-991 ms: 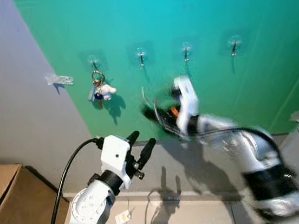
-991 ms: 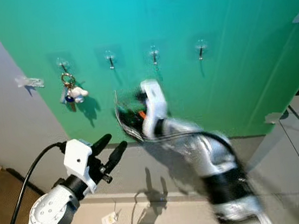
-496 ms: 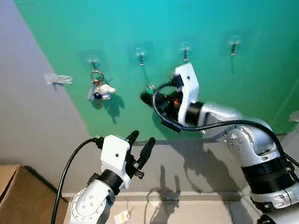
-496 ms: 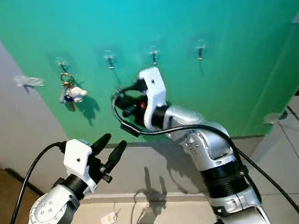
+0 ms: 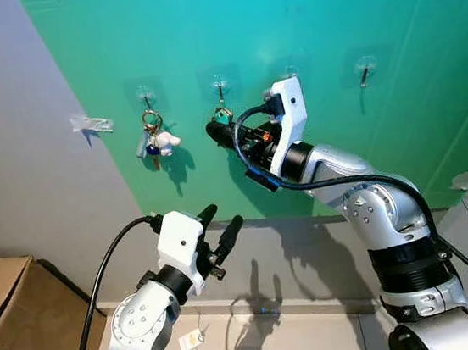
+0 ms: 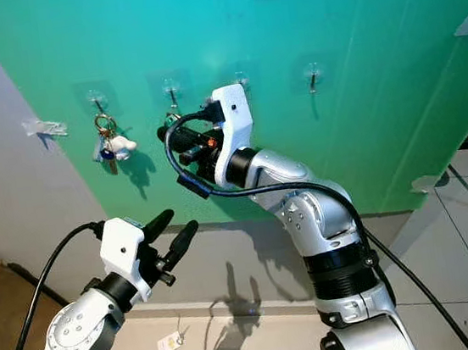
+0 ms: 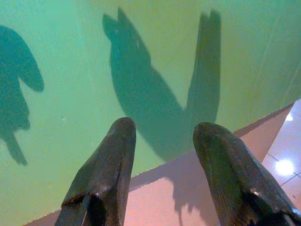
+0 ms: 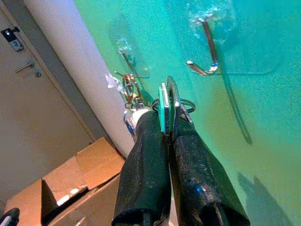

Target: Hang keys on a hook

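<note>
Against the green wall [image 5: 384, 3], the right tool [image 5: 216, 131] was raised just below the second clear adhesive hook [image 5: 219, 84], its black fingers [image 8: 146, 155] clamped on a teal-tagged key with a metal ring [image 8: 165, 106]. A second key bunch with a white plush charm [image 5: 156, 139] hung on the first hook [image 5: 146, 95]. The left tool [image 5: 221, 226] hovered lower, fingers [image 7: 106, 165] apart, beside a brown cardboard box [image 5: 9, 322]
</note>
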### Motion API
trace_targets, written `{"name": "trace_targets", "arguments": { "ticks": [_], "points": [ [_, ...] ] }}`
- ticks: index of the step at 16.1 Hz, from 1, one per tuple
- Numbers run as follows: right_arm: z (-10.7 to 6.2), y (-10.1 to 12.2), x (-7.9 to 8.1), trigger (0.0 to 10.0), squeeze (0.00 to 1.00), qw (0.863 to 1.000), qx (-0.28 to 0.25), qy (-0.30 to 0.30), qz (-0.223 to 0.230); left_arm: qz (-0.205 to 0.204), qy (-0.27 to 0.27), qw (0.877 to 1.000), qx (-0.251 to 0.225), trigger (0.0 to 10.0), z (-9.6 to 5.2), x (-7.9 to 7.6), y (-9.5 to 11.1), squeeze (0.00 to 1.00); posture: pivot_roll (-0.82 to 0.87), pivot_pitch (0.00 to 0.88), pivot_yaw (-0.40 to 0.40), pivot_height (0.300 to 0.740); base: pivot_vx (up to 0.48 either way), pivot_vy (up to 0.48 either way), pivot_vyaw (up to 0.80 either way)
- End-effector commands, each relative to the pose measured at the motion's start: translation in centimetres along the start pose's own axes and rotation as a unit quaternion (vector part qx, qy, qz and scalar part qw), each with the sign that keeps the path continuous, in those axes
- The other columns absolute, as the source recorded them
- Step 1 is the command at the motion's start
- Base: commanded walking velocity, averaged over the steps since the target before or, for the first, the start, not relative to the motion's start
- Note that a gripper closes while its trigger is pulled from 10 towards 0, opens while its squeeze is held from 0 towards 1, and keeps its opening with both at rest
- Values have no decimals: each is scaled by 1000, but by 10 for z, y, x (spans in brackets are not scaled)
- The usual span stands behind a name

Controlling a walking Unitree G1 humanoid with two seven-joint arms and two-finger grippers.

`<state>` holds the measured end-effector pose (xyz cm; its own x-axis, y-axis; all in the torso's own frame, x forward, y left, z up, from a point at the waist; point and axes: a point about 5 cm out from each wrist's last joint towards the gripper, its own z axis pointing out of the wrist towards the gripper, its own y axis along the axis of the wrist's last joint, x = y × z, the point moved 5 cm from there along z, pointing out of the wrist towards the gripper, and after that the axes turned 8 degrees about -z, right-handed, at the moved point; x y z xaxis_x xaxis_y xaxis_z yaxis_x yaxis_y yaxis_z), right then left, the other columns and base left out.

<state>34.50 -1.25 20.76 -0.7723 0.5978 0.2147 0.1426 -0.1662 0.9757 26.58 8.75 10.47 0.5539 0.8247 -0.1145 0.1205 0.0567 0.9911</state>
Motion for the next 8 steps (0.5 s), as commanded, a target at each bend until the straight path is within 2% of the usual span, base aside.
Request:
{"name": "trace_targets", "arguments": {
  "ticks": [1,8],
  "points": [
    [2,10,1,0,0,1000,-15,5,-4,8,7,1000,2,10000,1,5,0,0,-70,10,66,740,0,0,0],
    [0,20,-2,0,0,1000,-25,4,-10,14,9,1000,2,10000,5,7,0,0,-82,3,66,740,0,0,0]
  ]
}}
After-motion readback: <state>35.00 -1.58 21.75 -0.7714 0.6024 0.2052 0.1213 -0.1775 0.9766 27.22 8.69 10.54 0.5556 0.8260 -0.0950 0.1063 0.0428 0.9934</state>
